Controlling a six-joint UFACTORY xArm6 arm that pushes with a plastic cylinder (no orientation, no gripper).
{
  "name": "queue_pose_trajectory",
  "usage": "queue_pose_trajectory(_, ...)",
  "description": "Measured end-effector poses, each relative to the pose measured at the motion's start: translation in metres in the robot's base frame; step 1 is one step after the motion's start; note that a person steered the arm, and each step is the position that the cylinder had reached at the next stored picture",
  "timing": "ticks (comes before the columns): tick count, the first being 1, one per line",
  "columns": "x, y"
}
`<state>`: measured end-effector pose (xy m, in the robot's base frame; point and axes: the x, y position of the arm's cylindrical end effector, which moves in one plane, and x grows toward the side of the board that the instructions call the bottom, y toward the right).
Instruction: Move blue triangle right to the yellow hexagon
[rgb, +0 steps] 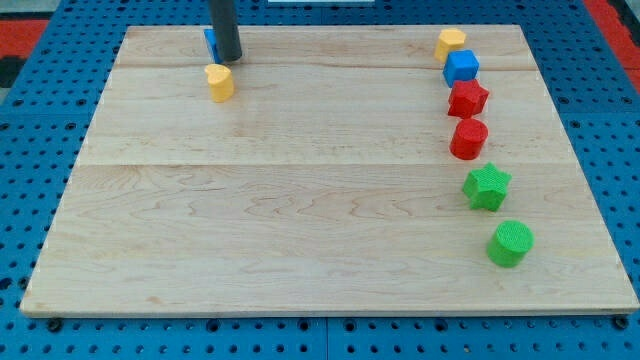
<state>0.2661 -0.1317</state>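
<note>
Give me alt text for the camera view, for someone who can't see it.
My tip touches a mostly hidden blue block at the wooden board's top left, above a yellow block. Six more blocks run down the right side.

Bright, even light; sharp focus, soft short shadows, no glare.

Blue block (210, 42) just behind my tip (231, 58), yellow block (219, 82) below.
</note>
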Motion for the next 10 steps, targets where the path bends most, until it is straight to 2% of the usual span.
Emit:
queue_pose_trajectory(1, 0.014, -0.039)
queue_pose_trajectory(2, -0.023, -0.063)
queue_pose_trajectory(3, -0.030, -0.024)
queue_pose_trajectory(4, -0.024, 0.058)
queue_pose_trajectory(5, -0.042, 0.110)
queue_pose_trajectory(6, -0.067, 0.056)
queue_pose_trajectory(7, -0.072, 0.078)
queue_pose_trajectory(9, -0.072, 0.251)
queue_pose_trajectory(10, -0.074, 0.243)
